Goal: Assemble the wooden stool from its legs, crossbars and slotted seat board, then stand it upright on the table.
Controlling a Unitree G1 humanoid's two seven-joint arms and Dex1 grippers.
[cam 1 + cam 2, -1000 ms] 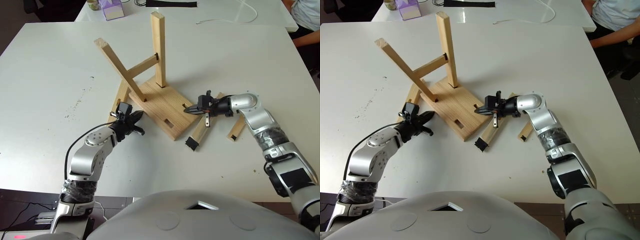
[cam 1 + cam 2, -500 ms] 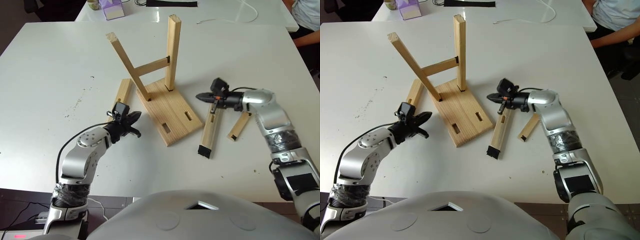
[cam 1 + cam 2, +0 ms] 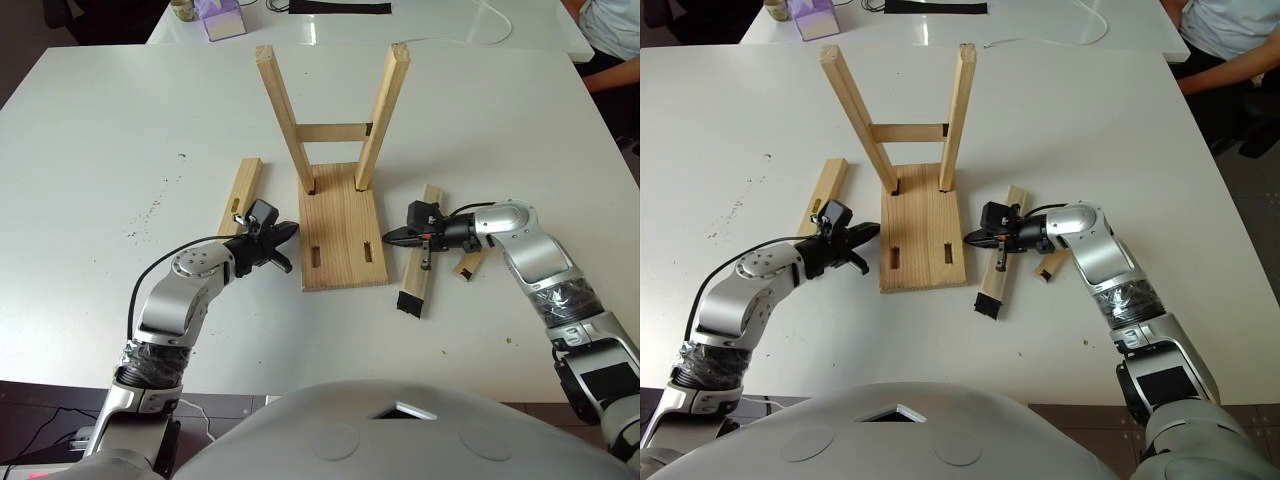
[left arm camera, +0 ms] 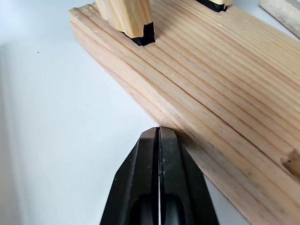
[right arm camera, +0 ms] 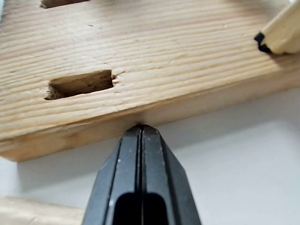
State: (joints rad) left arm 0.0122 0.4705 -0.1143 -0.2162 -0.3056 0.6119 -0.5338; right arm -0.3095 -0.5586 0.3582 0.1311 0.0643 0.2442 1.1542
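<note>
The slotted seat board (image 3: 343,235) lies flat on the white table. Two legs (image 3: 283,115) stand in its far slots, joined by a crossbar (image 3: 335,131). The two near slots (image 3: 314,256) are empty. My left gripper (image 3: 290,233) is shut, its tips touching the board's left edge (image 4: 187,140). My right gripper (image 3: 386,240) is shut too, tips against the board's right edge (image 5: 70,129) beside an empty slot (image 5: 80,83). One loose leg (image 3: 241,189) lies left of the board, another (image 3: 420,255) lies right of it under my right gripper. A short crossbar (image 3: 468,267) lies farther right.
A purple box (image 3: 222,17), a black strip (image 3: 340,7) and a white cable (image 3: 490,25) lie on the table behind. Dark specks (image 3: 150,205) mark the table at the left. The table's near edge runs close below both arms.
The board with its upright legs has turned, so its long side now points straight away from me. Both grippers have closed in on the board's left and right edges.
</note>
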